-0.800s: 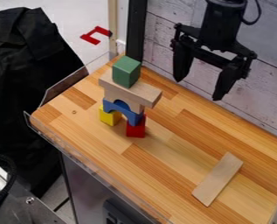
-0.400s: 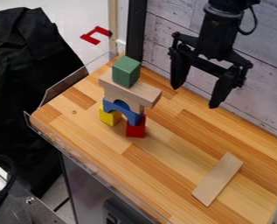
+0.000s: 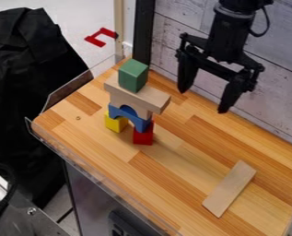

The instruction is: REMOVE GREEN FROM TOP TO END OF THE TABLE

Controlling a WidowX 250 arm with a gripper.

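Progress check from my end of the link: basically zero on the board so far. The green block is sitting right on top of the tower, at roughly 10 to 11 o'clock on the tabletop, upright on a pale wooden slab. Below that it goes wooden arch, blue arch, then the yellow block and red block as feet. Whole stack looks intact to me.

My gripper is hanging off to about 3 or 4 o'clock from the green one, clearly apart from it. Jaws are spread wide with nothing between them, so I've got hold of exactly nothing.

So what's left is pretty much everything: get over the block, close on it, lift it off without dragging the slab, carry it to the end, set it down, let go. The task doesn't say which end. My guess would be the one out toward 4 or 5 o'clock, where a loose wooden plank is lying flat, so I'd want to put the block beside that and not on it. Not a single step I could tick off yet, lol.
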